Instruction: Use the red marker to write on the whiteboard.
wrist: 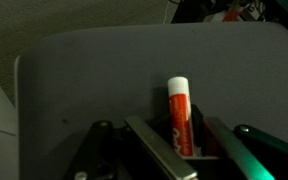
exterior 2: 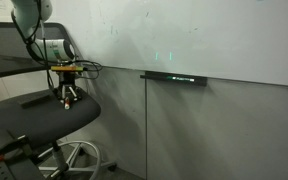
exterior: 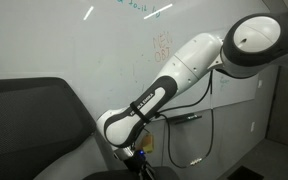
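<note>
Wrist view: gripper (wrist: 176, 130) jaws were closed on the red marker (wrist: 180, 105). They were clamped on it as far as I could tell. Marker was held above the counter (wrist: 74, 90) (a dark chair seat). Its long axis ran near-to-far between the jaws, white cap at the far end. My read: grasp step. Closing straight across the barrel did it, no re-aim needed. Further off, the whiteboard (exterior 2: 214, 40) was on the wall beyond the seat, well apart from the marker. Writing was not yet begun.
</note>
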Robot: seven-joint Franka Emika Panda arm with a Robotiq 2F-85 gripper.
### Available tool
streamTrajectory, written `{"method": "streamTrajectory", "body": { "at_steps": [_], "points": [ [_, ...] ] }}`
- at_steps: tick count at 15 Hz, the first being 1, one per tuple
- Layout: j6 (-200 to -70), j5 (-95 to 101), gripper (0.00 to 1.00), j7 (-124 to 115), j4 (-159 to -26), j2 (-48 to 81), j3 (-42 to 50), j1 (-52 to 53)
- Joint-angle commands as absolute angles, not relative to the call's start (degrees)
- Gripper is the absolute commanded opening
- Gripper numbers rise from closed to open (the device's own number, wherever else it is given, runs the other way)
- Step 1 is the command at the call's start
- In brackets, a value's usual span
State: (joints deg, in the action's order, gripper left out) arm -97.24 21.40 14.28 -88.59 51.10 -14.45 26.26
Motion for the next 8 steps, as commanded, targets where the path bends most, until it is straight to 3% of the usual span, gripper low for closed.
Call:
{"method": "streamTrajectory", "body": {
  "at_steps": [1,8],
  "points": [
    [-97.3,25.5,0.06,13.2,-89.1,47.2,-13.4,27.7],
    [-98.8,32.0,0.06,7.9,-91.7,37.2,-12.4,27.5]
  ]
}}
